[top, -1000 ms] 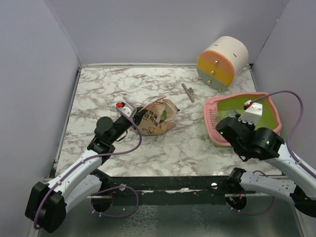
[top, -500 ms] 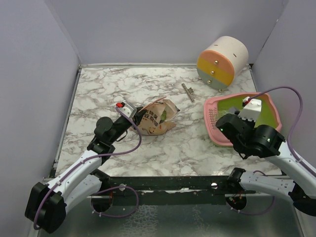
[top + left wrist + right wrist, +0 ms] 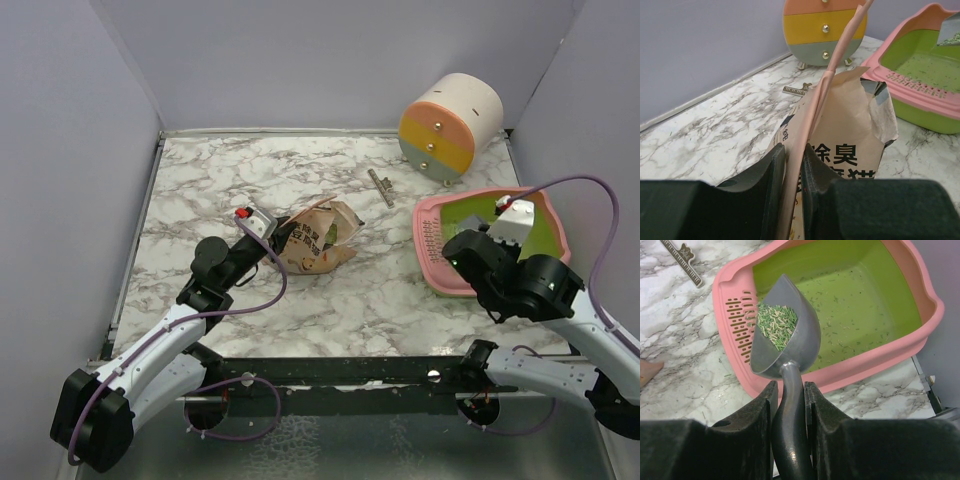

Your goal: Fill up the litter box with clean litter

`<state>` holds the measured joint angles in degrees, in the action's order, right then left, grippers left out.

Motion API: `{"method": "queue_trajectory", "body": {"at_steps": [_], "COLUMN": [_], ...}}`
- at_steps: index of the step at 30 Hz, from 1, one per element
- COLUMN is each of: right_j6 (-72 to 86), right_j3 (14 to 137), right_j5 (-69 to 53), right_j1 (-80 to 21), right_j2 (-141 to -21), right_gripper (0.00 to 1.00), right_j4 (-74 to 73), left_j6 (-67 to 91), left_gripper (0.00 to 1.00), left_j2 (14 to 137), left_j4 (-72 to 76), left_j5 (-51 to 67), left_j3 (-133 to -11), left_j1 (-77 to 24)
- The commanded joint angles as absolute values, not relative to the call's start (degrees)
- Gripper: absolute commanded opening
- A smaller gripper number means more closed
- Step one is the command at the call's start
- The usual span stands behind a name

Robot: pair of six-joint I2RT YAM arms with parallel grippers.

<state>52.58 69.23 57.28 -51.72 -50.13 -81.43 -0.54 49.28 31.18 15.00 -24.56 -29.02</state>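
The right gripper (image 3: 789, 390) grasps the scoop (image 3: 790, 342) by its handle, carrying clean litter (image 3: 775, 326) level over the rim of the litter box (image 3: 935, 310) at the right of the table (image 3: 200, 170), while the left gripper (image 3: 792, 167) pinches the pink strap (image 3: 832, 90) of the bag (image 3: 850, 125), probably to steady it.

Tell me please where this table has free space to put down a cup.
The largest bare patch is the far left corner of the table, behind the paper bag and left of the small metal piece. Another lies in front, between bag and litter box. The right side is crowded: drum, litter box, and the scoop held over it.
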Motion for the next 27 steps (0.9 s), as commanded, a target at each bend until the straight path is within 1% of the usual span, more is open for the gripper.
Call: {"method": "queue_trajectory", "body": {"at_steps": [1, 5, 12, 16, 21, 27], "right_j6": [52.28, 52.06, 52.53, 52.04, 52.09, 52.28], "right_j3": [70.5, 70.67, 70.36, 70.57, 70.53, 70.49], "right_j5": [58.72, 56.62, 56.8, 55.33, 55.28, 55.87], "right_j1": [-51.42, -51.39, -51.42, -51.42, -51.41, -51.01], "right_j2": [-50.07, -51.38, -50.87, -52.96, -55.49, -55.33], "right_gripper": [0.01, 0.01, 0.01, 0.01, 0.01, 0.01], "right_j4": [-80.76, -80.77, -80.77, -80.77, -80.77, -80.77], "left_j6": [-0.33, -0.31, -0.31, -0.27, -0.2, 0.13], "left_gripper": [0.22, 0.22, 0.22, 0.22, 0.22, 0.22], "left_j2": [48.37, 48.49, 48.43, 48.47, 48.15, 47.38], "left_j4": [31.76, 31.73, 31.73, 31.73, 31.6, 31.64], "left_j5": [15.57, 15.64, 15.92, 16.17, 15.85, 15.86], "left_j3": [-25.72, -25.82, -25.83, -25.84, -25.83, -25.93], "left_j1": [-29.44, -29.44, -29.44, -29.53, -29.62, -29.61]}}
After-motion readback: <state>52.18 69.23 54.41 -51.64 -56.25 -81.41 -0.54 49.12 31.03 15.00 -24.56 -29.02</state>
